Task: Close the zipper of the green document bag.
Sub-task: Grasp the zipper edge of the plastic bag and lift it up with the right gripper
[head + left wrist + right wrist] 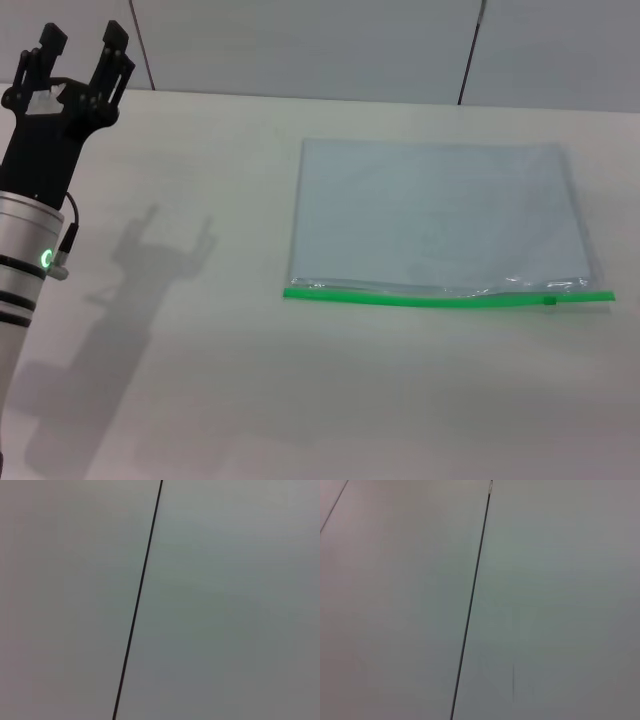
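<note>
Your left gripper (pixel 85 55) waits raised at far left, fingers apart, well clear of the bag (pixel 440 215) lying flat at right; its zipper (pixel 445 297) runs along the near edge, slider (pixel 549 299) toward the right

- I count one green document bag (pixel 436 215), lying flat on the table (pixel 200 380).
- It carries one zipper (pixel 448 297), along its near edge, with one small slider tab (pixel 549 299) toward the right.
- One of my grippers shows: my left gripper (pixel 85 52), far left, its two fingers spread apart.
</note>
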